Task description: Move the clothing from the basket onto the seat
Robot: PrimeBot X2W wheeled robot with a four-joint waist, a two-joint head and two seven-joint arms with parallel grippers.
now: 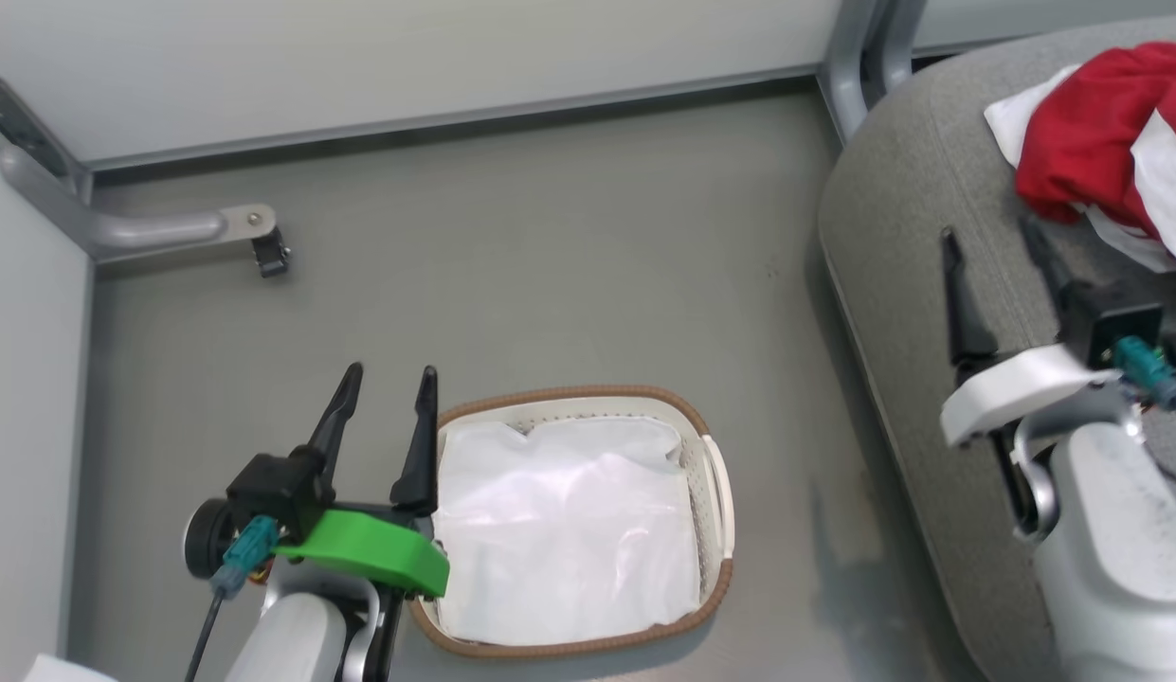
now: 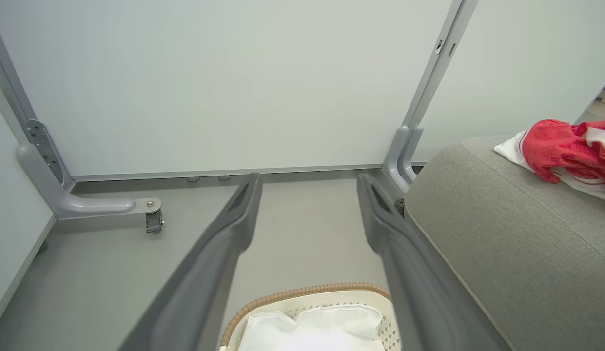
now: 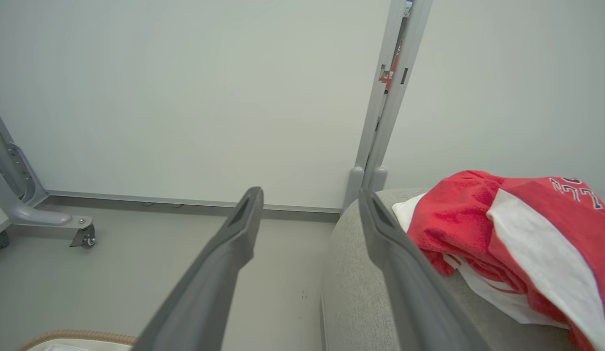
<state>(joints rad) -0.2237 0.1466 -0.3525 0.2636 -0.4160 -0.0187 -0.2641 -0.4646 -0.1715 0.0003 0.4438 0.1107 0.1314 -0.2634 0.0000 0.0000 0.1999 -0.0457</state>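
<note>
Right gripper (image 1: 990, 237) hovers over the seat (image 1: 910, 237), fingers apart and empty, just near the red clothing (image 1: 1090, 142) heaped there: delivered, it seems. Left gripper (image 1: 390, 374), apart too, is in motion left of the basket (image 1: 569, 390), nothing more to lift.

Red-and-white clothing (image 1: 1080, 142), lettering (image 3: 575, 190) perhaps navy; grey seat (image 1: 910, 284); brown-rimmed white basket (image 1: 569, 391).

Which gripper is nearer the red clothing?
The right gripper, white-collared, open over the seat just short of the clothing; the left gripper, green-collared, moves open beside the basket.
</note>
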